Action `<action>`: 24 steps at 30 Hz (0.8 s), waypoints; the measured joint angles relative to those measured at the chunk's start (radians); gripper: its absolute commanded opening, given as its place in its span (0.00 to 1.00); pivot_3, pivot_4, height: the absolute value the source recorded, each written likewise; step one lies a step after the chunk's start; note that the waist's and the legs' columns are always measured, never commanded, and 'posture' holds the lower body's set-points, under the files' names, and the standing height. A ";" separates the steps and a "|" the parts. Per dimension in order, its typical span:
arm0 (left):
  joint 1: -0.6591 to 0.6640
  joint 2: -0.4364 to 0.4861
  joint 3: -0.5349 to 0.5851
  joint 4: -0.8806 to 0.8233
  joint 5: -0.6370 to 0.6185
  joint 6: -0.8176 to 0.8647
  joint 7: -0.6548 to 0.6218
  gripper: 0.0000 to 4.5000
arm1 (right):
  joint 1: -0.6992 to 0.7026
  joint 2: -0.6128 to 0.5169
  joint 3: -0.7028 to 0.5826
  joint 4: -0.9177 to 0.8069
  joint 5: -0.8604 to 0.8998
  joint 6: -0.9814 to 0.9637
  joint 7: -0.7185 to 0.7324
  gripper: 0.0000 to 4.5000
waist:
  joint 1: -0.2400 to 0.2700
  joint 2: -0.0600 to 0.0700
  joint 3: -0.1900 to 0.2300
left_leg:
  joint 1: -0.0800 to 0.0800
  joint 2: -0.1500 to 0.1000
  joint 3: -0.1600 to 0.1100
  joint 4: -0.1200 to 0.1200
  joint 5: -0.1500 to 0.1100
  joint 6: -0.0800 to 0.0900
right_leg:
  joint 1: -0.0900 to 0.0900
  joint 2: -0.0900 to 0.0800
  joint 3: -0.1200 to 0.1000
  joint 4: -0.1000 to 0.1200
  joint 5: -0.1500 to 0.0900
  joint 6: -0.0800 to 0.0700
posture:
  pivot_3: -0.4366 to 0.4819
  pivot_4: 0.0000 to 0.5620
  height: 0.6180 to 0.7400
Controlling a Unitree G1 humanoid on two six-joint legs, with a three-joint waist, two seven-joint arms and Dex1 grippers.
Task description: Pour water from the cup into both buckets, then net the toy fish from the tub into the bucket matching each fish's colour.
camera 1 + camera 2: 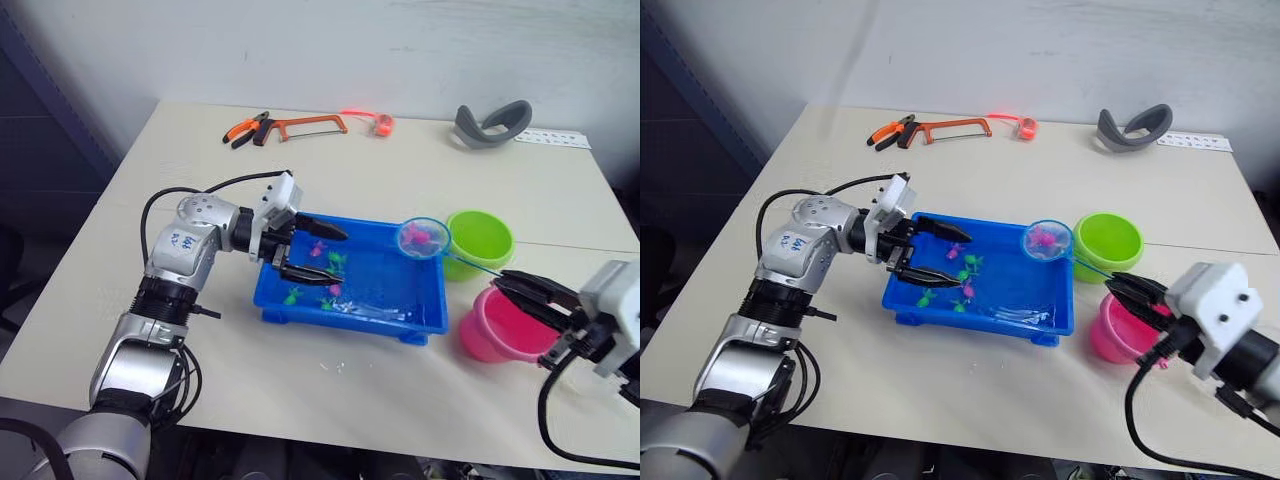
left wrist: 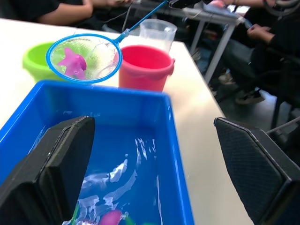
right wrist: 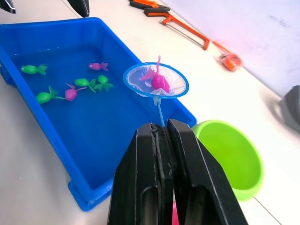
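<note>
The blue tub [image 1: 432, 300] lies mid-table with water and several green and pink toy fish [image 3: 70, 89] in it. My left gripper [image 1: 342, 256] is open over the tub's left end, holding nothing. My right gripper [image 3: 159, 126] is shut on the thin handle of the net [image 1: 400, 240]. The hoop hangs above the tub's far right corner with one pink fish [image 3: 159, 82] in its mesh. The green bucket [image 1: 480, 240] stands just right of the hoop. The pink bucket [image 1: 500, 330] is nearer, under my right gripper. The clear cup [image 2: 157, 30] stands right of the pink bucket.
An orange-framed hacksaw [image 1: 305, 125], orange-handled pliers [image 1: 243, 131] and a grey curved piece [image 1: 490, 125] lie along the table's far side. People [image 2: 262, 42] sit beyond the table's right edge. Bare tabletop lies in front of the tub.
</note>
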 measured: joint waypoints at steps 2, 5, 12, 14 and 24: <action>-0.009 -0.019 -0.002 -0.002 -0.007 0.007 -0.013 0.99 | 0.047 0.022 -0.086 -0.017 0.038 0.000 0.010 0.00 | 0.001 0.000 0.000 | 0.000 0.000 0.000 0.000 0.000 0.000 | 0.000 0.000 0.000 0.000 0.000 0.000 | 0.48 0.27 1.00; -0.024 -0.044 -0.017 0.005 -0.016 0.011 -0.039 0.99 | 0.189 0.084 -0.288 -0.020 0.117 -0.005 0.049 0.00 | 0.001 0.000 0.000 | 0.001 0.000 0.001 -0.001 0.000 0.000 | 0.000 0.000 0.000 0.000 0.000 0.000 | 0.48 0.27 1.00; -0.052 -0.079 -0.031 0.071 -0.017 -0.004 -0.099 0.99 | 0.489 0.265 -0.573 -0.021 0.212 -0.117 0.156 0.00 | -0.005 0.000 0.000 | 0.004 0.000 0.004 -0.003 0.000 0.000 | 0.001 0.001 0.003 -0.001 0.000 0.000 | 0.48 0.27 1.00; -0.055 -0.085 -0.032 0.081 -0.017 -0.010 -0.099 0.99 | 0.537 0.307 -0.593 -0.020 0.198 -0.160 0.175 0.00 | -0.007 0.000 0.000 | 0.004 0.000 0.005 -0.003 0.000 0.000 | 0.000 0.001 0.004 -0.003 0.000 0.000 | 0.48 0.27 1.00; -0.085 -0.119 -0.037 0.082 -0.017 -0.027 -0.099 0.99 | 0.578 0.361 -0.434 0.047 -0.328 -0.606 0.243 0.00 | -0.004 0.000 0.000 | 0.004 0.000 0.006 -0.004 0.000 -0.001 | -0.001 0.000 0.005 -0.005 0.000 0.000 | 0.48 0.27 1.00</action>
